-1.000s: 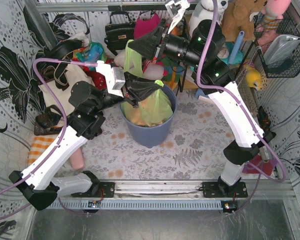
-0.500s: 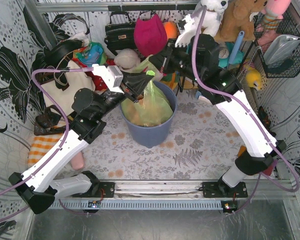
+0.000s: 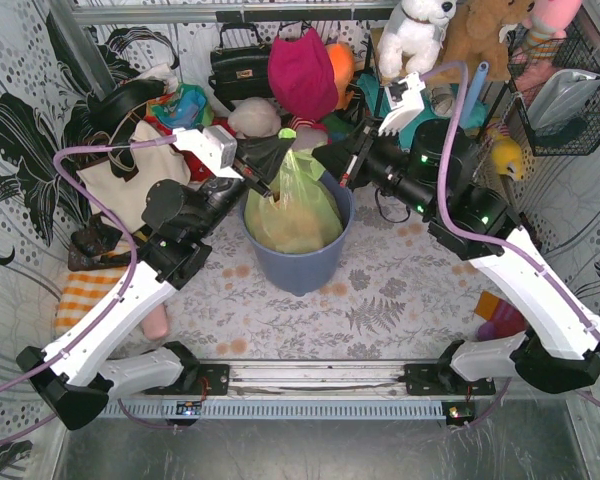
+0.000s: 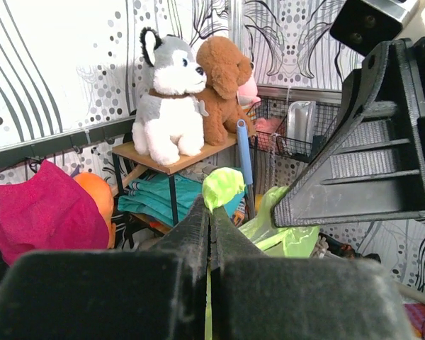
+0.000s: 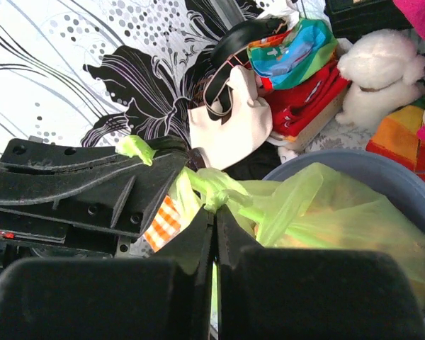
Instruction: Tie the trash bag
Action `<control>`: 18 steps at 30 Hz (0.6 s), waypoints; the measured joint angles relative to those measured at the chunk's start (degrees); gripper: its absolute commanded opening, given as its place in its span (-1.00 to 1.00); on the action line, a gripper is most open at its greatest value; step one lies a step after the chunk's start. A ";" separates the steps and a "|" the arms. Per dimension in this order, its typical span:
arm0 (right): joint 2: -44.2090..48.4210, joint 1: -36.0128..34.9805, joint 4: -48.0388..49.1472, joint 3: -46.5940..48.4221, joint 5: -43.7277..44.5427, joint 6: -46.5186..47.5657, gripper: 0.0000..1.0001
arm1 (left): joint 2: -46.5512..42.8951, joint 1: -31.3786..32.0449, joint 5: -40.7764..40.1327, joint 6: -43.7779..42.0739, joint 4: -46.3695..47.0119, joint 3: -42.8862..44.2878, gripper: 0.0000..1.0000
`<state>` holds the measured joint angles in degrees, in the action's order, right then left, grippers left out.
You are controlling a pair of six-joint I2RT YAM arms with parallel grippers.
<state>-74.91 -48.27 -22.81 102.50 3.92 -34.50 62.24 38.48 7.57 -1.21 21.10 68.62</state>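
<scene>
From above, the thin translucent light-green plastic trash bag (image 3: 292, 210) stands upright in the blue-grey round plastic bin (image 3: 302, 268), which sits mid-counter (image 3: 380, 310) towards the far edge. The film gathers into a narrow neck, so the bag's long axis is vertical and its tip points up and slightly toward the far edge. The left gripper (image 3: 278, 152) and right gripper (image 3: 320, 155) meet at that neck from either side.

In the left wrist view, the left gripper (image 4: 210, 216) has its jaws pressed fully together on a thin strip of green film. A balled end pokes up above them.

In the right wrist view, the right gripper (image 5: 214, 223) has its jaws clamped tight on the bunched neck. The bag's body spreads rightward into the bin.
</scene>
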 measured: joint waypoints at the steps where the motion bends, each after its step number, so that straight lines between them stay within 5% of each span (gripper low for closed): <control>1: 0.09 -0.42 0.35 -0.39 0.35 0.00 -1.00 | -0.02 0.00 0.31 0.00 0.02 -0.09 -1.00; 9: -2.34 -0.79 3.26 1.25 3.80 2.43 -1.00 | 0.13 0.00 11.47 -0.17 -0.55 0.37 -1.00; 18: -16.59 -0.79 6.38 20.52 0.94 7.45 -1.00 | 6.03 -0.02 23.37 -0.57 -4.42 10.67 -1.00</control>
<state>-91.50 -49.06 -16.43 123.02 4.86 -27.05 68.27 38.46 30.94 -1.78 16.69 79.29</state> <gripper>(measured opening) 0.003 0.010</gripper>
